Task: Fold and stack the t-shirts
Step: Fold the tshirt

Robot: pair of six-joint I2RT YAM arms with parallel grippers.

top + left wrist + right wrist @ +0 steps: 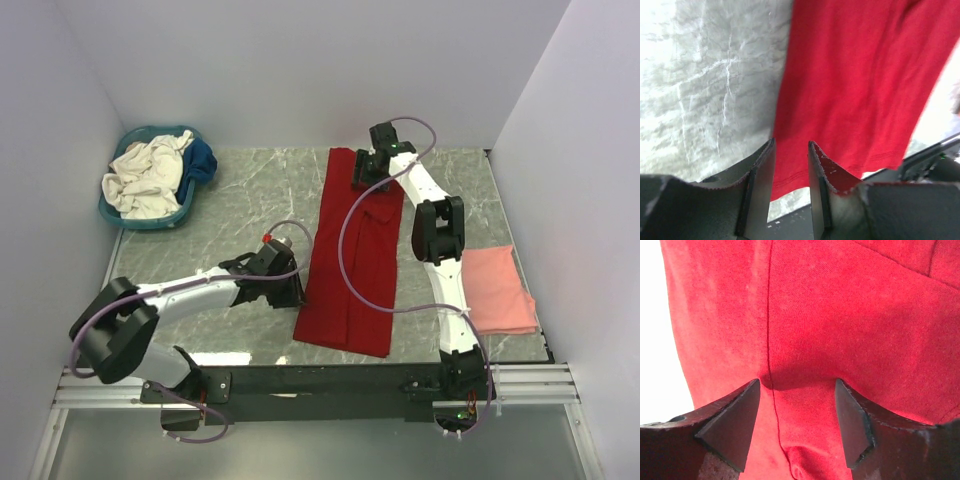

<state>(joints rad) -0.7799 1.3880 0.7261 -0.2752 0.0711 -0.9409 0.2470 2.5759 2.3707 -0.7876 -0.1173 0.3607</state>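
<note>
Far left, in teal basket (140, 222): cream-white shirt (145, 175), dark blue shirt (203, 160). Left gripper (791, 145): parted, empty, at near-left hem of deep red shirt (350, 270), long strip mid-table. Right gripper (797, 382): spread wide over its far end. Right: salmon pink shirt (498, 288), folded.
</note>
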